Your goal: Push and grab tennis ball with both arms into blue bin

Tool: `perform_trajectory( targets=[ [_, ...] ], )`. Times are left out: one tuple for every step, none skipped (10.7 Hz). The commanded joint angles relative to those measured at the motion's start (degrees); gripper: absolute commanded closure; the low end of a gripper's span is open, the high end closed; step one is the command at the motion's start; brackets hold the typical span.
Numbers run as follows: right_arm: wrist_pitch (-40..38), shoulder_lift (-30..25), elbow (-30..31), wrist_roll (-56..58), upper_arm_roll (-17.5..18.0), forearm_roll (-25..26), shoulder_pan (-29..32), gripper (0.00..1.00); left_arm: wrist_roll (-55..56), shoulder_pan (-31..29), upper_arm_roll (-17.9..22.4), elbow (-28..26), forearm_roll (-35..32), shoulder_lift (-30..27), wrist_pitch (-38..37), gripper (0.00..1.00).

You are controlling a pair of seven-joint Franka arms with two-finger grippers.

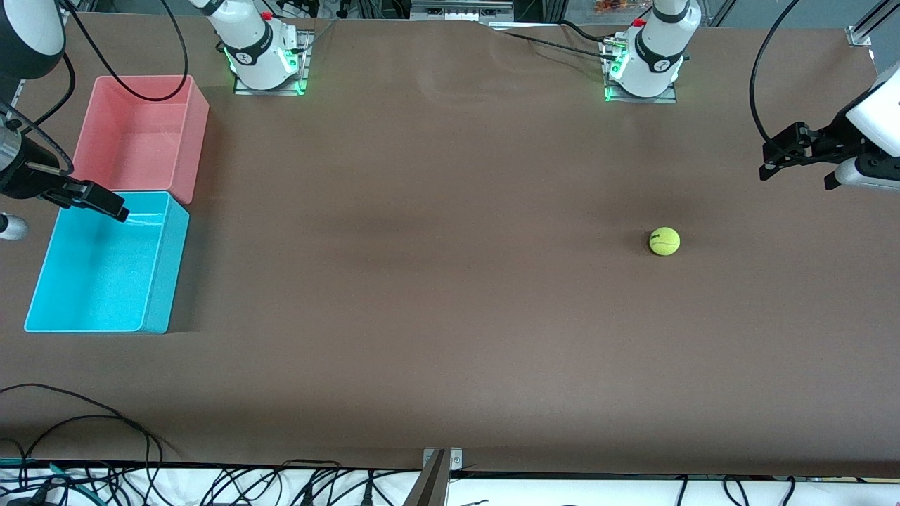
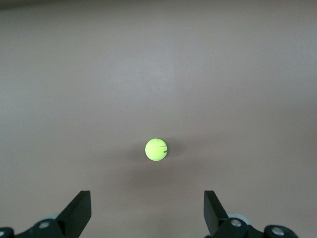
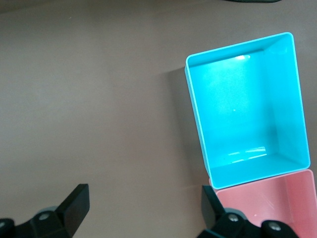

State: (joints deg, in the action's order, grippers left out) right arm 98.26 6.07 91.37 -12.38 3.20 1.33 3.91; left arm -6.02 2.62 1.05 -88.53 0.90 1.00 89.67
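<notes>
The tennis ball [image 1: 664, 241] lies on the brown table toward the left arm's end; it also shows in the left wrist view [image 2: 156, 149]. My left gripper [image 1: 773, 158] hangs open and empty in the air over the table at that end, apart from the ball; its fingers [image 2: 79, 210] stand wide. The blue bin [image 1: 165, 260] stands empty at the right arm's end, also in the right wrist view [image 3: 198, 119]. My right gripper [image 1: 105, 204] is open and empty high over the table beside the bins.
A pink bin [image 1: 193, 140] of the same size stands against the blue bin, farther from the front camera; it also shows in the right wrist view [image 3: 297, 198]. Black cables lie along the table's front edge [image 1: 211, 485].
</notes>
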Motion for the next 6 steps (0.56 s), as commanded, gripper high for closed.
perform_trajectory(
  targets=[
    [-0.4,1.0,-1.5,0.7,0.4,0.2,0.5,0.00,0.4,0.2,-0.1,2.0,-0.9,0.8,-1.3,0.00],
    [-0.4,1.0,-1.5,0.7,0.4,0.2,0.5,0.00,0.5,0.2,-0.1,2.0,-0.9,0.8,-1.3,0.00],
    [-0.4,1.0,-1.3,0.8,0.4,0.1,0.5,0.00,0.5,0.2,-0.1,2.0,-0.9,0.8,-1.3,0.00],
    [-0.4,1.0,-1.5,0.8,0.4,-0.1,0.5,0.00,0.4,0.2,-0.1,2.0,-0.9,0.8,-1.3,0.00],
    [-0.4,1.0,-1.5,0.7,0.5,-0.6,0.3,0.00,0.5,0.3,-0.1,2.0,-0.9,0.8,-1.3,0.00],
    [-0.4,1.0,-1.5,0.5,0.6,-0.5,0.2,0.00,0.4,0.2,-0.1,2.0,-0.9,0.8,-1.3,0.00]
  ],
)
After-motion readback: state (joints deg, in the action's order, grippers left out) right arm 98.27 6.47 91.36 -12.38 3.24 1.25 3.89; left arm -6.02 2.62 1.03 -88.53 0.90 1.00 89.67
